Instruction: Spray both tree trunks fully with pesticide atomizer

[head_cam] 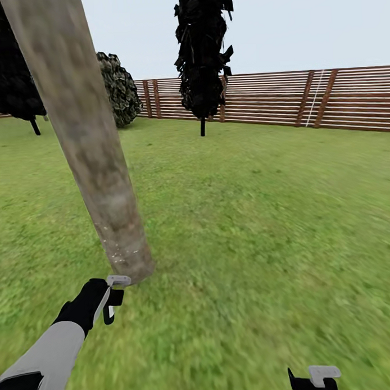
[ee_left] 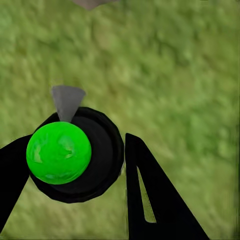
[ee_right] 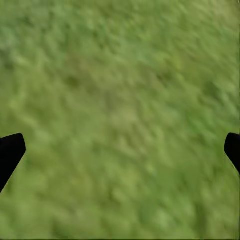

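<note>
One trunk [head_cam: 86, 148] is being sprayed: the left gripper [ee_left: 75, 170] has its black fingers clenched on the pesticide atomizer [ee_left: 70, 150] (round, glossy green) low in the frame, beside the mottled bark's base, where faint specks may be pesticide. Next, aim higher; the right gripper [ee_right: 120, 150] hangs spread over blurry grass [head_cam: 263, 226].

You have a rough, matt tree trunk [head_cam: 86, 148] in front of you, its bark mottled grey-brown with pale whitish specks [head_cam: 119, 249] low down. The floor [head_cam: 263, 226] is soft, blurry green grass without any shine. Your left claw [ee_left: 75, 190] has matt black fingers like hard plastic, and between them the pesticide atomizer [ee_left: 59, 152] looks like glossy bright green plastic set in a smooth dark ring. The fence [head_cam: 349, 99] behind is brown wooden slats, dull in finish.
</note>
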`<state>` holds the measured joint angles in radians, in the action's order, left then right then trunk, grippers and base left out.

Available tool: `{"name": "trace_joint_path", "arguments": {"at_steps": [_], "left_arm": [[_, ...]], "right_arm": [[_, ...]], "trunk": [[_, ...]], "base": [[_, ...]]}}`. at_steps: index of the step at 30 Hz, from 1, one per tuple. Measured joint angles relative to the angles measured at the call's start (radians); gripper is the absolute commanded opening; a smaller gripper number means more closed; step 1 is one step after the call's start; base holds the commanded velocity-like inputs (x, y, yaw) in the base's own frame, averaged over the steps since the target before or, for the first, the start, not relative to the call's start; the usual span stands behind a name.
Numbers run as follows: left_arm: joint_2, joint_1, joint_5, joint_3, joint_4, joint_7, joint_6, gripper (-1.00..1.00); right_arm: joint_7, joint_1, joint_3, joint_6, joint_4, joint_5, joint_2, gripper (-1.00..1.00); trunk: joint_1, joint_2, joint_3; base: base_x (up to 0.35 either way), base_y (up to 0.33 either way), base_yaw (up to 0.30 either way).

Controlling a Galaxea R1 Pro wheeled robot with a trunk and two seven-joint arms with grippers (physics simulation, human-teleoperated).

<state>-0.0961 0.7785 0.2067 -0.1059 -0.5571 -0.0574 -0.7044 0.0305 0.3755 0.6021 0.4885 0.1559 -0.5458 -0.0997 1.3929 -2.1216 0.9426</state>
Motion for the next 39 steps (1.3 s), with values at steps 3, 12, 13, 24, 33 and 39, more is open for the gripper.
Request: {"name": "trace_joint_path", "arguments": {"at_steps": [3,12,13,24,33,39], "left_arm": [[0.000,0.000,0.000,0.000,0.000,-0.001,0.000,-1.00],[0.000,0.000,0.000,0.000,0.000,-0.001,0.000,-1.00],[0.000,0.000,0.000,0.000,0.000,-0.001,0.000,-1.00],[0.000,0.000,0.000,0.001,-0.001,-0.001,0.000,-1.00],[0.002,0.010,-0.097,-0.024,-0.035,-0.010,-0.013,-1.00],[0.006,0.155,-0.112,-0.016,-0.053,-0.009,-0.246,-1.00]], "right_arm": [[0.000,0.000,0.000,0.000,0.000,0.000,0.000,1.00],[0.000,0.000,0.000,0.000,0.000,0.000,0.000,1.00],[0.000,0.000,0.000,0.000,0.000,0.000,0.000,1.00],[0.000,0.000,0.000,0.001,0.000,0.000,0.002,1.00],[0.000,0.000,0.000,0.000,0.000,0.000,0.005,1.00],[0.001,0.000,0.000,0.001,0.000,0.000,0.005,1.00]], "trunk": [[0.000,0.000,0.000],[0.000,0.000,0.000],[0.000,0.000,0.000],[0.000,0.000,0.000],[0.000,0.000,0.000],[0.000,0.000,0.000]], "base": [[0.170,-0.301,0.277],[0.175,-0.296,0.224],[0.170,-0.295,0.026],[0.113,-0.301,0.051],[-0.069,-0.130,0.270],[-0.001,-0.001,0.267]]}}
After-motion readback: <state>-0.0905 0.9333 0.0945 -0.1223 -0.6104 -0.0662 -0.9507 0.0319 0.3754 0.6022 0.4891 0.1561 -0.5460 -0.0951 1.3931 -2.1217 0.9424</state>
